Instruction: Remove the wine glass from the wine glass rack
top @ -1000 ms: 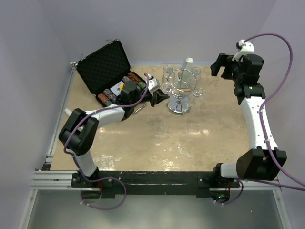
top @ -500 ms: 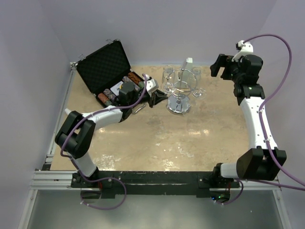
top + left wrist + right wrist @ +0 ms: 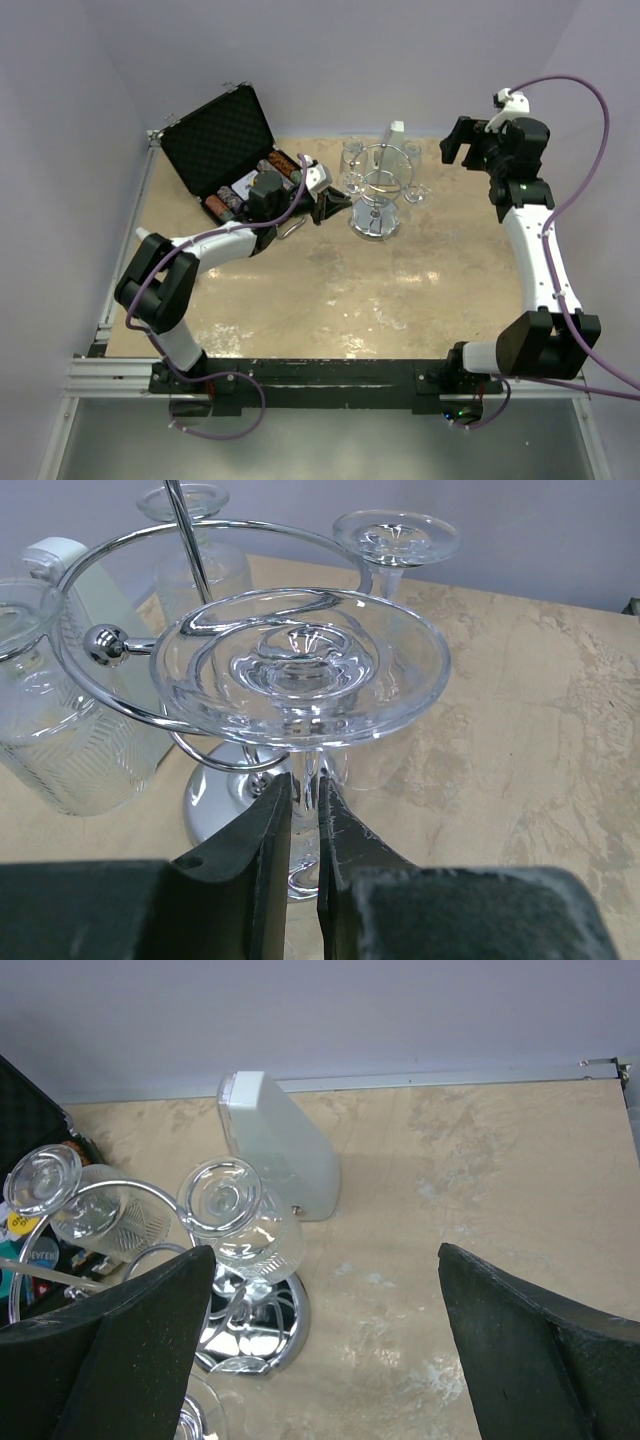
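The chrome wine glass rack (image 3: 375, 190) stands at the middle back of the table with several clear glasses hanging upside down from its wire ring (image 3: 100, 565). My left gripper (image 3: 305, 785) is shut on the thin stem of the nearest wine glass (image 3: 300, 670). The round foot of that glass faces up at the ring's near side, and I cannot tell if it still rests on the wire. In the top view the left gripper (image 3: 335, 205) sits just left of the rack. My right gripper (image 3: 325, 1260) hangs open and empty, high at the back right, above and to the right of the rack's mirrored base (image 3: 255, 1325).
An open black case (image 3: 220, 140) with small items lies at the back left, close behind my left wrist. A white box (image 3: 280, 1150) stands behind the rack by the wall. Other glasses (image 3: 60, 730) hang close beside the held one.
My left arm's elbow has shifted slightly left and its wrist slightly towards the back, with the grip on the stem unchanged. The right arm has stayed put.
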